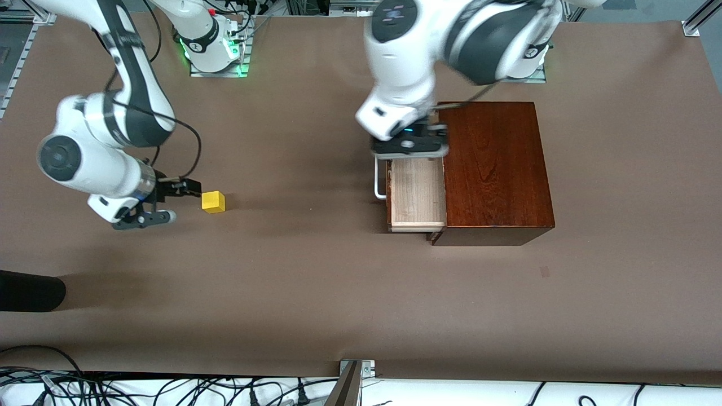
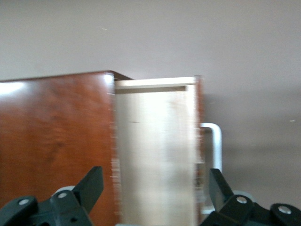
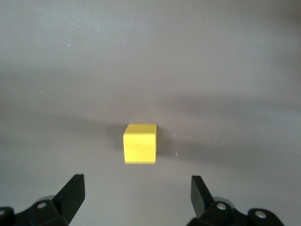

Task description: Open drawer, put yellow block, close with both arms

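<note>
The drawer (image 1: 416, 194) stands pulled out of the reddish-brown wooden box (image 1: 496, 169), its pale tray bare and its white bar handle (image 1: 379, 181) toward the right arm's end. My left gripper (image 1: 409, 148) is open over the tray's end farther from the front camera. In the left wrist view its fingers (image 2: 91, 186) straddle the tray (image 2: 155, 150), between the box (image 2: 56, 141) and the handle (image 2: 214, 141). The yellow block (image 1: 214, 201) sits on the table. My right gripper (image 1: 185, 202) is open and empty just beside it, well above the table. The block also shows in the right wrist view (image 3: 140, 143), just ahead of the fingers (image 3: 73, 193).
A black rounded object (image 1: 28, 290) lies at the table's edge toward the right arm's end, nearer the front camera. Cables and a metal bracket (image 1: 355, 372) line the table's near edge. Brown tabletop (image 1: 304, 270) stretches between block and drawer.
</note>
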Robot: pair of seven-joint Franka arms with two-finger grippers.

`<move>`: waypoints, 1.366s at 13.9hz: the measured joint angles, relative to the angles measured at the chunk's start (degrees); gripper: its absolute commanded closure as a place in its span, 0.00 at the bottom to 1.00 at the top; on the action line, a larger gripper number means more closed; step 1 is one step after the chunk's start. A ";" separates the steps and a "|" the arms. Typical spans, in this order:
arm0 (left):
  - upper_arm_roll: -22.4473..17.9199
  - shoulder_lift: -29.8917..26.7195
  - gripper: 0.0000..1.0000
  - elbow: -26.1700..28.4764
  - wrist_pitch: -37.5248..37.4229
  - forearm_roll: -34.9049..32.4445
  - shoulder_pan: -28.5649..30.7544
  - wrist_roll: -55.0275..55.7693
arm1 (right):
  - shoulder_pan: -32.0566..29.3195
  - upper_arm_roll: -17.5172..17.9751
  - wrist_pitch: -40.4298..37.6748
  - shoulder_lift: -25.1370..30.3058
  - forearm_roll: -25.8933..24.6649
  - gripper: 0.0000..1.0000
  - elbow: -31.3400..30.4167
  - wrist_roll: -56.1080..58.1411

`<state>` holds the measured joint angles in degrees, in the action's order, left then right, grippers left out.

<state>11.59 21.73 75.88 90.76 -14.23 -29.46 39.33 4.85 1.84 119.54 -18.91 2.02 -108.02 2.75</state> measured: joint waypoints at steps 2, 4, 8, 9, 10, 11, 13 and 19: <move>-0.23 -2.38 0.00 0.08 -2.63 0.03 4.85 -6.46 | 0.09 0.25 6.83 -1.72 0.01 0.00 -3.67 -0.06; -0.49 -3.82 0.00 0.10 -3.99 0.04 9.31 -10.68 | 0.26 0.37 11.41 -1.99 0.02 0.00 -7.54 -0.17; -0.43 -6.03 0.00 0.27 -4.42 2.10 18.13 -19.36 | 0.37 0.37 19.31 -1.73 0.02 0.00 -13.91 -0.47; -0.43 -6.45 0.00 0.32 -5.07 2.86 19.94 -21.02 | 0.38 0.38 20.72 -1.74 0.02 0.01 -15.24 -0.72; -0.39 -6.85 0.00 0.32 -6.49 4.18 21.82 -22.80 | 0.40 0.42 21.45 -1.73 0.02 0.01 -16.04 -0.81; -0.39 -7.25 0.00 0.33 -8.03 5.97 23.79 -24.86 | 0.43 0.59 21.88 -1.73 0.03 0.02 -16.43 -0.86; -0.42 -7.82 0.00 0.39 -9.59 7.89 27.29 -28.46 | 0.62 0.96 22.36 -1.75 0.03 0.02 -16.54 -1.00; -7.34 -8.93 0.00 2.77 -6.02 10.96 29.53 -35.71 | 1.07 1.15 24.28 -2.84 0.03 0.20 -17.10 -1.13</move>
<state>4.25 12.80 78.65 84.74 -3.27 0.07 3.63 5.92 2.99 143.82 -21.75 2.05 -125.12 1.62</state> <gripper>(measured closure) 0.000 0.048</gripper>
